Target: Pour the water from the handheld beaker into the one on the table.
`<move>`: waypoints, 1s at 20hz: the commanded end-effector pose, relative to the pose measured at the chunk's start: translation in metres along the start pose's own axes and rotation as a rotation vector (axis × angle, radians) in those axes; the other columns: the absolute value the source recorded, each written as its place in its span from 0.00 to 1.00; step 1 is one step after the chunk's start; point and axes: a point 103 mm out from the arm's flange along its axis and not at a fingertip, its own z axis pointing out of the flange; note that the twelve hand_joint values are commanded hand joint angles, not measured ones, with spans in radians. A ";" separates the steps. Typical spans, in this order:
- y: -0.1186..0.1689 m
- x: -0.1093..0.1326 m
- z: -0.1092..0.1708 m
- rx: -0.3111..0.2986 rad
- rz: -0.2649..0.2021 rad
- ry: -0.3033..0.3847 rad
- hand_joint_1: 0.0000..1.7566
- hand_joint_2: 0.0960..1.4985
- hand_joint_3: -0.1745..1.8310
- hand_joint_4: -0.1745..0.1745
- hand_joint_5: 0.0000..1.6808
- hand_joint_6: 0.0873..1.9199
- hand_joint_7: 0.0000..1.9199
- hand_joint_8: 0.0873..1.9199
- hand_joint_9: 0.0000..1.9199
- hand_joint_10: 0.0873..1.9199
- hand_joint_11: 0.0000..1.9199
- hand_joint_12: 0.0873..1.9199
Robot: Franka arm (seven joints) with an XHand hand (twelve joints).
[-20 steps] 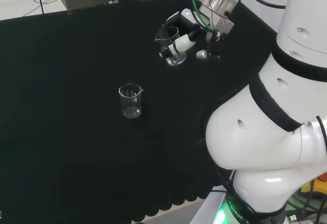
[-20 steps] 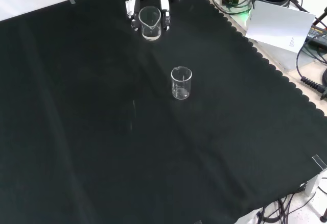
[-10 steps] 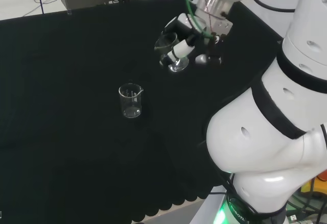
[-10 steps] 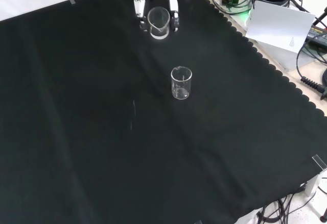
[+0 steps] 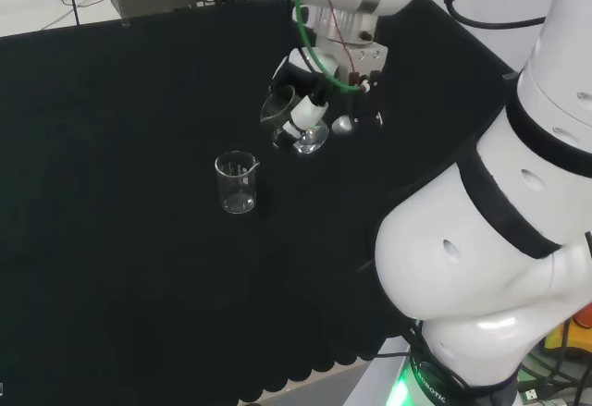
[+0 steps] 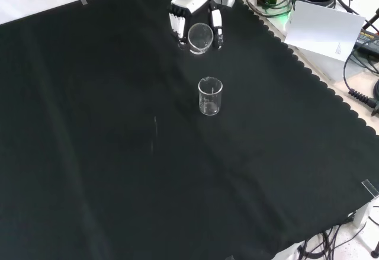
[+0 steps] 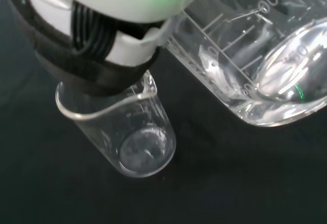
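The hand point(image 5: 319, 101) has its fingers wrapped around a glass cup point(image 5: 285, 113) and tips it, so water can run out. The other cup point(image 5: 237, 182) stands upright on the black cloth point(image 5: 111, 239) nearby, ready to catch it.

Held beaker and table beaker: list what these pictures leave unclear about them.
- Held beaker, head view: fingers of the hand cover much of its wall, so the water level can't be read.
- Held beaker, wrist view: cut off by the picture's edge; its rim and spout are out of frame.
- Table beaker, front view: clear glass, too small to tell whether it holds any water.
- Table beaker, wrist view: a finger hides part of its rim.
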 end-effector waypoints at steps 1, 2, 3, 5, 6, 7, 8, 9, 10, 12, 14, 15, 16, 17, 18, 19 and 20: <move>0.001 0.018 0.008 0.037 -0.004 -0.119 0.67 0.42 0.37 0.49 0.80 0.22 0.85 0.00 0.87 0.00 0.78 0.32; 0.003 0.020 0.009 0.045 -0.001 -0.131 0.67 0.42 0.37 0.49 0.80 0.22 0.85 0.00 0.88 0.00 0.78 0.32; 0.004 0.021 0.010 0.053 0.001 -0.145 0.67 0.42 0.37 0.49 0.80 0.22 0.85 0.00 0.88 0.00 0.78 0.32; 0.007 0.024 0.013 0.070 0.008 -0.169 0.67 0.42 0.37 0.49 0.80 0.22 0.85 0.00 0.88 0.00 0.78 0.32; 0.009 0.025 0.014 0.077 0.011 -0.181 0.67 0.42 0.37 0.48 0.80 0.22 0.85 0.00 0.88 0.00 0.78 0.32; 0.010 0.027 0.016 0.083 0.015 -0.196 0.67 0.42 0.37 0.48 0.80 0.22 0.85 0.00 0.88 0.00 0.78 0.32; 0.012 0.027 0.017 0.092 0.019 -0.209 0.67 0.42 0.37 0.48 0.80 0.22 0.85 0.00 0.88 0.00 0.78 0.32; 0.013 0.028 0.018 0.101 0.022 -0.218 0.67 0.42 0.37 0.48 0.80 0.23 0.85 0.00 0.88 0.00 0.78 0.32; 0.015 0.029 0.019 0.112 0.024 -0.229 0.67 0.42 0.37 0.48 0.80 0.23 0.85 0.00 0.88 0.00 0.78 0.32; 0.019 0.031 0.021 0.137 0.020 -0.251 0.67 0.42 0.37 0.48 0.80 0.23 0.85 0.00 0.88 0.00 0.79 0.32; 0.022 0.032 0.022 0.155 0.021 -0.273 0.67 0.43 0.37 0.46 0.79 0.24 0.85 0.00 0.88 0.00 0.79 0.32; 0.023 0.033 0.022 0.161 0.022 -0.283 0.67 0.43 0.37 0.46 0.79 0.24 0.85 0.00 0.88 0.00 0.79 0.32; 0.024 0.034 0.022 0.167 0.022 -0.295 0.67 0.43 0.37 0.46 0.79 0.24 0.85 0.00 0.88 0.00 0.79 0.32; 0.025 0.035 0.023 0.170 0.022 -0.306 0.67 0.43 0.37 0.45 0.79 0.24 0.85 0.00 0.88 0.00 0.79 0.31; 0.027 0.036 0.023 0.175 0.023 -0.317 0.67 0.43 0.37 0.45 0.79 0.24 0.85 0.00 0.88 0.00 0.79 0.31; 0.028 0.037 0.024 0.181 0.025 -0.327 0.67 0.43 0.37 0.46 0.79 0.24 0.85 0.00 0.88 0.00 0.79 0.31; 0.029 0.038 0.024 0.188 0.028 -0.337 0.67 0.43 0.37 0.46 0.79 0.24 0.85 0.00 0.88 0.00 0.79 0.31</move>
